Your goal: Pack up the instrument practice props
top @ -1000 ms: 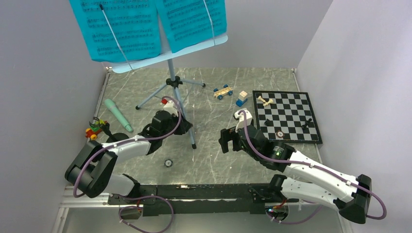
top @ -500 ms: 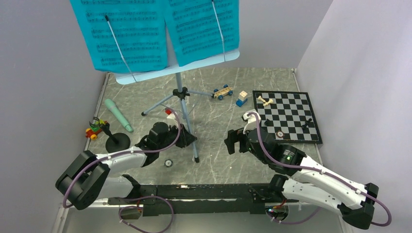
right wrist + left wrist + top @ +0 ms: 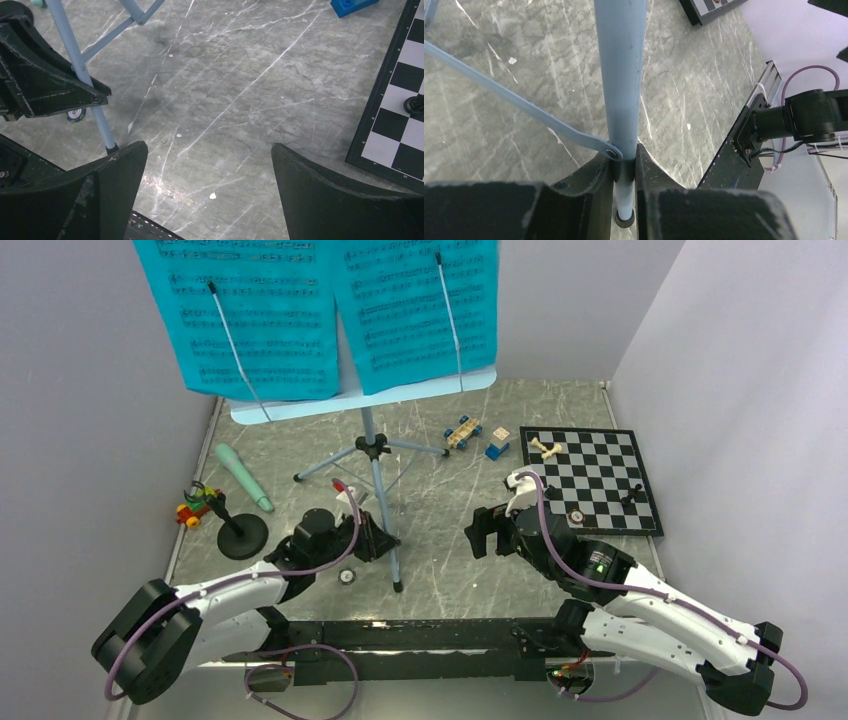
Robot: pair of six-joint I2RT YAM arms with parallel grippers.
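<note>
Turquoise music sheets (image 3: 270, 320), far left: printed staves of notation, too small to read. No other lettering legible.

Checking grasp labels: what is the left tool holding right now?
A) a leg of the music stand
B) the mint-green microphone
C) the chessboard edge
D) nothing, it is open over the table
A: the left wrist view shows the left tool clamped on the pale-blue music stand leg.

Grey marbled bench (image 3: 440, 570). Left: microphone (image 3: 243, 477) lying flat; mic stand (image 3: 242, 536) upright on its round base; coloured toy (image 3: 192, 508). Centre: music stand (image 3: 372, 455); small disc (image 3: 346, 576) near the front. Back: wooden car (image 3: 462, 432), blocks (image 3: 495, 450). Right: chessboard (image 3: 590, 480) with pieces.
</note>
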